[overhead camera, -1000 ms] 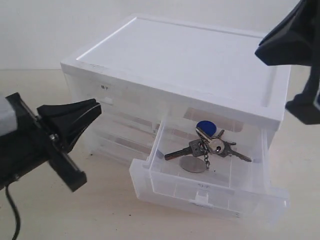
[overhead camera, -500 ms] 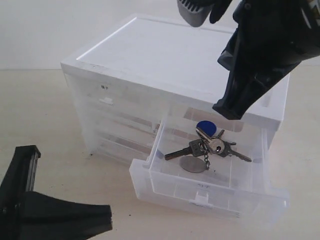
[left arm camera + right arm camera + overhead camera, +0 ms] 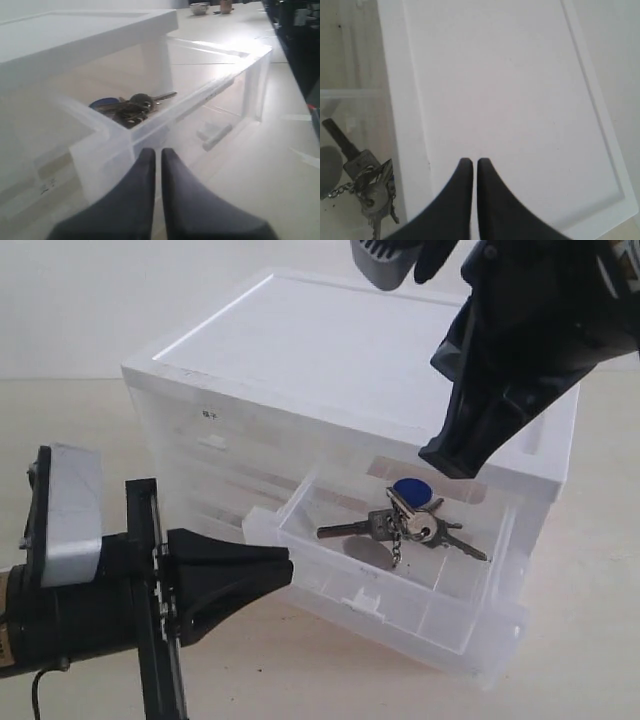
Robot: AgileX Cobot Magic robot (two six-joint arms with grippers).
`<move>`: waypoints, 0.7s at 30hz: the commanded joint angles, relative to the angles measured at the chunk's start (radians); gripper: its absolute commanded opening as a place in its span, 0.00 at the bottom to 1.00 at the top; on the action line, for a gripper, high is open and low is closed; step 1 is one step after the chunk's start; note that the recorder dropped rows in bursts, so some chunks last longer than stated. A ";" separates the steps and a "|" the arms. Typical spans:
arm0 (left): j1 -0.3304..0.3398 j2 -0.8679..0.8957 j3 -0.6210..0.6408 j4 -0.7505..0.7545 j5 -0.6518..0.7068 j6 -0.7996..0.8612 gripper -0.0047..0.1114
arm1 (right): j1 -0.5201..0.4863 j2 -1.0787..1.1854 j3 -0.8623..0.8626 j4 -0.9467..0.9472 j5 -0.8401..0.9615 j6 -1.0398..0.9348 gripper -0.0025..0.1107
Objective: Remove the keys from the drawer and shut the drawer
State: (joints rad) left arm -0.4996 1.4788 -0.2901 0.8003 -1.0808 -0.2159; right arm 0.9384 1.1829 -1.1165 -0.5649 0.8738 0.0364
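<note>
The keys (image 3: 415,518), silver with a round blue tag (image 3: 413,490) and a metal disc, lie inside the open drawer (image 3: 400,605). That translucent drawer sticks out of the white cabinet (image 3: 350,360) at an angle, its left front corner pushed inward. My left gripper (image 3: 283,568) is shut and empty, its tips at the drawer's left front corner (image 3: 107,150); the keys (image 3: 131,107) show beyond the wall. My right gripper (image 3: 470,161) is shut and empty above the cabinet top (image 3: 510,90), with the keys (image 3: 367,185) below at its side.
The cabinet has more translucent drawers, one with a small white tab handle (image 3: 212,443) and dark-marked label (image 3: 209,415). The cabinet stands on a pale tabletop (image 3: 80,440). Small objects (image 3: 210,7) sit far off on the table.
My left arm moved across and slightly down to the drawer's left front corner. The drawer has skewed, its left side pushed inward. The right arm moved a little across and down.
</note>
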 commanded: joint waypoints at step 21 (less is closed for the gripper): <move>0.000 -0.362 0.112 -0.138 0.114 -0.053 0.08 | 0.002 0.027 0.000 0.283 -0.003 -0.246 0.47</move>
State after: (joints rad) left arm -0.4996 1.1866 -0.1970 0.7976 -1.0631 -0.2780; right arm 0.9384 1.1909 -1.1165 -0.2937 0.8803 -0.2117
